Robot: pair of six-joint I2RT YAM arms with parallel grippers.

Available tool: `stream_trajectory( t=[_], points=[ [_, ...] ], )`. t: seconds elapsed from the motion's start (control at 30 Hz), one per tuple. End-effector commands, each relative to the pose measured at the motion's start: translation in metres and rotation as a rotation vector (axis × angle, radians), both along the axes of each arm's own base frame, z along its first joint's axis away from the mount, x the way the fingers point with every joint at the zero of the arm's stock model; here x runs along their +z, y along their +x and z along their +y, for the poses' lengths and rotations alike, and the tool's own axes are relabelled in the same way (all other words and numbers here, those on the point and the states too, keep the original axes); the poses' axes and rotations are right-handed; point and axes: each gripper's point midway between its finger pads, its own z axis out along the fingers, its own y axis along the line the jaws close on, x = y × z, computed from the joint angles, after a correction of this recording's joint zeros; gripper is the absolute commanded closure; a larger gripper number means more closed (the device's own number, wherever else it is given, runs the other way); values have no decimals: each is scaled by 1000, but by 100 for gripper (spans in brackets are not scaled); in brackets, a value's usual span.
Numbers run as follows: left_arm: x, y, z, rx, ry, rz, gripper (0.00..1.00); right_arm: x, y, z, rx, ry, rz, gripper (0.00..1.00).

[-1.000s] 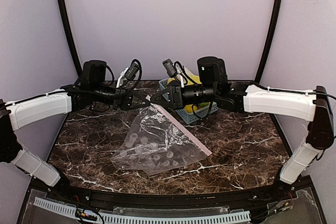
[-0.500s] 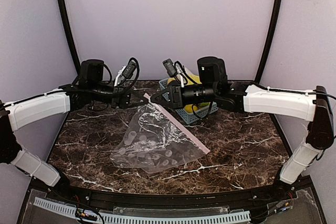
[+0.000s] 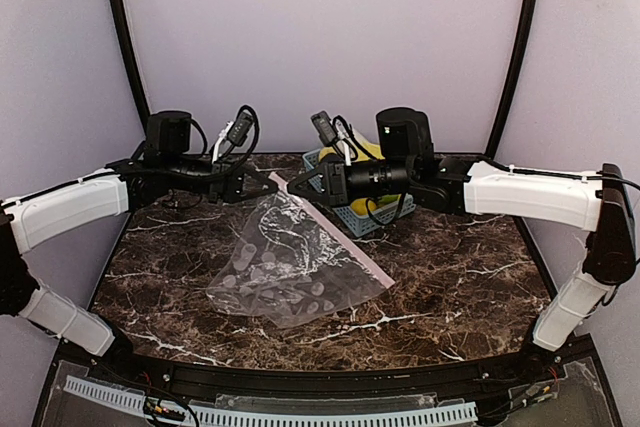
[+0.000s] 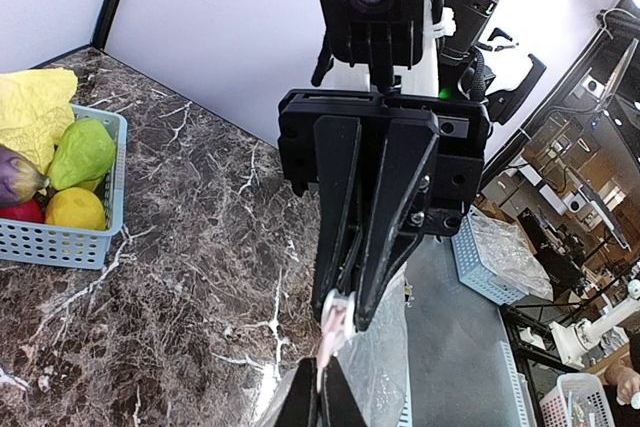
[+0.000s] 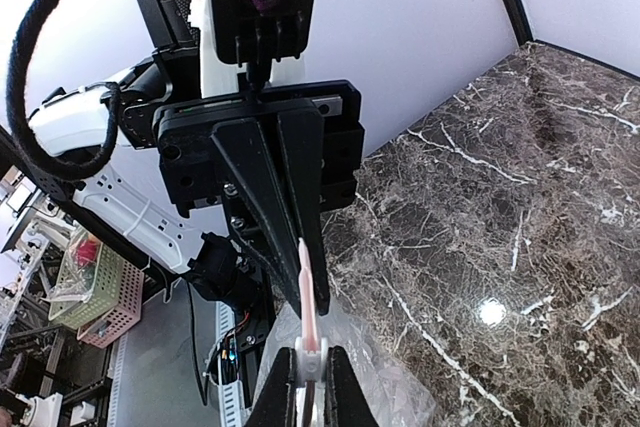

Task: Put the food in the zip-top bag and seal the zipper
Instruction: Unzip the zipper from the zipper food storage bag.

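The left gripper (image 3: 270,182) and right gripper (image 3: 294,185) meet tip to tip above the far middle of the table (image 3: 470,257), each with jaws pinched tight on the upper end of the zipper (image 3: 340,237). The bag (image 3: 290,267) hangs from that corner and slopes down to lie on the marble. Since a second ago the left arm has drawn back toward its own side, and the bag has slid left with it, its lower zipper corner pulled in. The food (image 4: 80,152) stays in the basket (image 4: 60,242), behind the right gripper.
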Motion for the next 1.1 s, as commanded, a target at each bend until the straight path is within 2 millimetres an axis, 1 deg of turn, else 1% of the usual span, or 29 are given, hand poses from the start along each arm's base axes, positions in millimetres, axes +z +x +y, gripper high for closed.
stream_trajectory(
  t=[0.0, 0.27, 1.07],
  points=[
    [11, 8, 12, 63, -5, -61, 99, -26, -4, 0, 11, -56, 40, 100],
    [9, 14, 15, 98, 7, -65, 99, -25, -3, 0, 6, -57, 39, 100],
    [15, 29, 32, 201, 15, -105, 99, -28, -3, -2, -2, -62, 42, 100]
  ],
)
